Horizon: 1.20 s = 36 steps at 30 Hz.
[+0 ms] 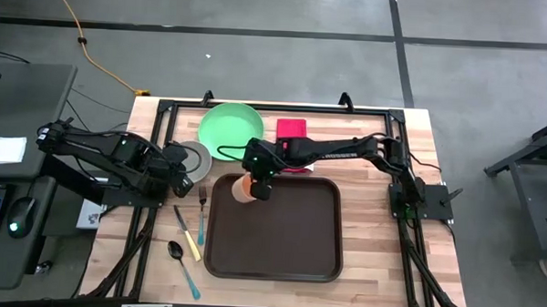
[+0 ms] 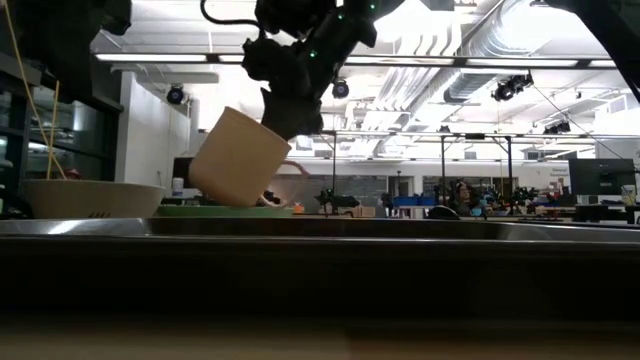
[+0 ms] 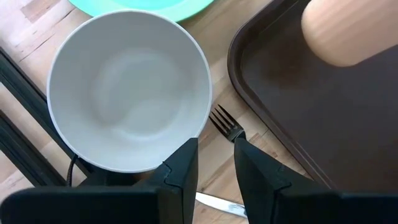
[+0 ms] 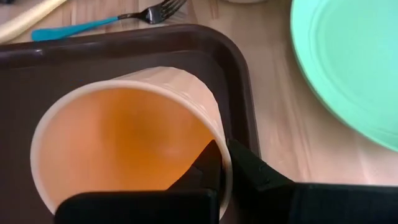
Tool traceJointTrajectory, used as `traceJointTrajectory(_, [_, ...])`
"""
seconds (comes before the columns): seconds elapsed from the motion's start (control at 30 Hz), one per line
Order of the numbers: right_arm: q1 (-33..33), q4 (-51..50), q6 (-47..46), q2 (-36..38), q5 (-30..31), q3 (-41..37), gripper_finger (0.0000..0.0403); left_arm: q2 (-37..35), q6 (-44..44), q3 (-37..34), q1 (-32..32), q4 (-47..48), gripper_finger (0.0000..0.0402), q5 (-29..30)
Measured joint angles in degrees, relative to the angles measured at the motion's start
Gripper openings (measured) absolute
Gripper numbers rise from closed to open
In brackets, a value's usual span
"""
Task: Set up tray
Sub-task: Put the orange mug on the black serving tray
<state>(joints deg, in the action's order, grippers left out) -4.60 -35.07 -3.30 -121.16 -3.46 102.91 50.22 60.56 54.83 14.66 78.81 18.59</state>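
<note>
The right tool [image 4: 221, 163] pinches the rim of a tan cup [image 4: 124, 137], one finger inside and one outside, so the cup hangs tilted above the tray's [image 1: 274, 254] corner nearest the green plate [image 1: 229, 126]; that rim grip leaves the base free to be set down. The brown tray lies in the middle of the table [image 1: 379, 257]. The left tool [image 3: 214, 168] hovers just beside the white bowl [image 3: 127, 90], fingers slightly apart and empty, probably lining up on its rim. Fork [image 1: 202, 201], knife [image 1: 187, 232] and spoon [image 1: 180, 260] wait beside the tray.
</note>
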Motion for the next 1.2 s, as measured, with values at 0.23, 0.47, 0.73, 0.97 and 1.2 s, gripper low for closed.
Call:
traceJointTrajectory(0.23, [0.0,-5.0,2.4,0.0,0.1,2.0,0.0000,0.0,0.0,0.0,0.0,0.0,0.0136,0.0])
traceJointTrajectory(0.47, [0.2,-5.6,3.8,0.0,-0.1,2.0,0.0000,0.0,0.0,0.0,0.0,-0.2,0.0136,0.0])
traceJointTrajectory(0.73, [0.2,-6.4,3.8,-0.8,-1.1,2.1,0.0000,0.0,0.0,0.0,0.0,-0.2,0.0136,0.0])
traceJointTrajectory(0.97, [0.8,-6.5,3.8,-3.8,-1.3,2.0,0.0000,0.0,-0.3,0.0,0.0,-0.2,0.0136,0.1])
traceJointTrajectory(1.2, [0.5,-6.2,3.8,-3.8,-1.3,2.0,0.0000,0.0,-0.3,0.0,0.0,-0.3,0.0136,0.1])
